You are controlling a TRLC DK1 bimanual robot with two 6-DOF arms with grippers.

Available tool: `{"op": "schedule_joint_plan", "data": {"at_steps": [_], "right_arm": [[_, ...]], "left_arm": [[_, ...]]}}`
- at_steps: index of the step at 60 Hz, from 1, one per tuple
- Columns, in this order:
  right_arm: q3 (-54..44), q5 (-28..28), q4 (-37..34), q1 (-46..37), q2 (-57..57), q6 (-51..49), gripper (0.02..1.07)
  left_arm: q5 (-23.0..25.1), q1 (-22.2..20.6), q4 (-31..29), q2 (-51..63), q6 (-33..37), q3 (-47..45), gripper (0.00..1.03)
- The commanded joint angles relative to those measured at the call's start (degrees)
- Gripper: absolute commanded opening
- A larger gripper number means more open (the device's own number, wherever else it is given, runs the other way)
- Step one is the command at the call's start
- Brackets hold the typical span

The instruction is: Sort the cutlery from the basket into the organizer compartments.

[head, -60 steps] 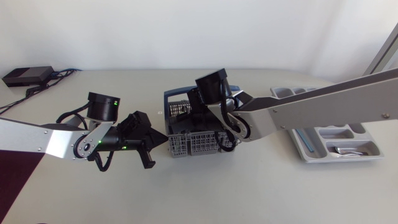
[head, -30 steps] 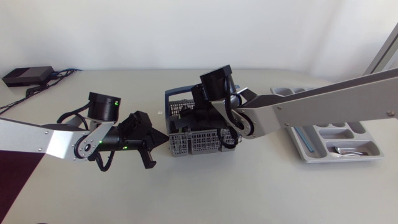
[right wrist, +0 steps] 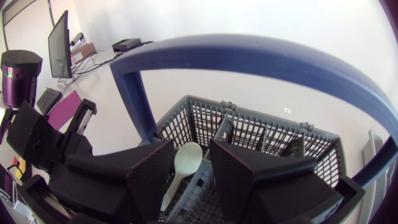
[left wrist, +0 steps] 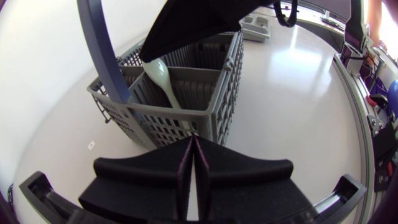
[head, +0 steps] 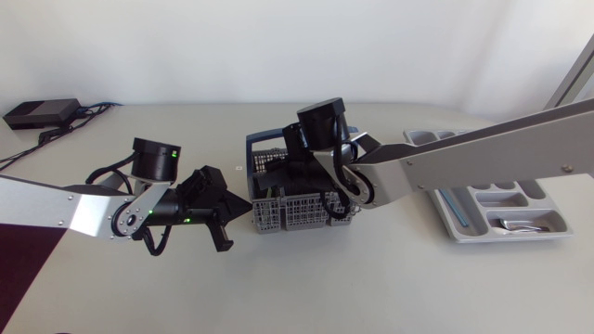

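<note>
The grey cutlery basket (head: 297, 213) with a blue handle (right wrist: 249, 53) stands mid-table. My right gripper (head: 295, 176) reaches down into it from above. In the right wrist view, the right gripper (right wrist: 191, 144) is partly open around a white spoon (right wrist: 186, 163), whose bowl sits between the fingers and whose handle runs down into a compartment. From the left wrist view, the spoon (left wrist: 158, 74) leans out of the basket (left wrist: 186, 118) under a black finger of the right gripper. My left gripper (left wrist: 193, 155) is shut and empty, just outside the basket's left wall. The organizer (head: 483, 197) lies at the right.
A fork (head: 520, 224) lies in a front compartment of the organizer, and a blue utensil (head: 455, 209) in its long slot. The basket's arched handle crosses above my right gripper. A black box with cables (head: 37, 113) sits at the far left corner.
My right wrist has shifted slightly up and to the right over the basket. The left arm has stayed where it was.
</note>
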Motion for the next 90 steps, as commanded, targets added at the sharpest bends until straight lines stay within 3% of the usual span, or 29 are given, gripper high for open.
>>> {"op": "schedule_joint_plan", "data": {"at_steps": [1,25,28,32,58,90], "right_arm": [[0.5,0.3,0.7,0.6,3.0,-0.7,0.47],[-1.3,-0.5,1.9,1.3,2.8,-1.6,0.46],[-1.7,-1.3,2.1,1.5,2.4,-1.9,0.38],[-1.9,-1.9,1.9,1.5,2.2,-1.9,0.35],[-4.8,-3.9,0.9,2.2,-1.1,-2.7,0.32],[-5.4,-2.1,1.8,4.0,-2.1,-4.5,0.3]], "left_arm": [[0.5,-0.4,1.2,1.4,-1.1,-1.0,0.03],[0.5,-0.6,2.2,1.9,-1.1,-1.4,0.03],[0.5,-0.6,2.2,2.0,-1.1,-1.4,0.03],[0.5,-0.6,2.3,2.0,-1.1,-1.4,0.03],[0.5,-0.7,2.5,2.6,-1.2,-0.9,0.03],[0.5,-1.1,2.7,2.7,-1.6,-0.5,0.03]]}}
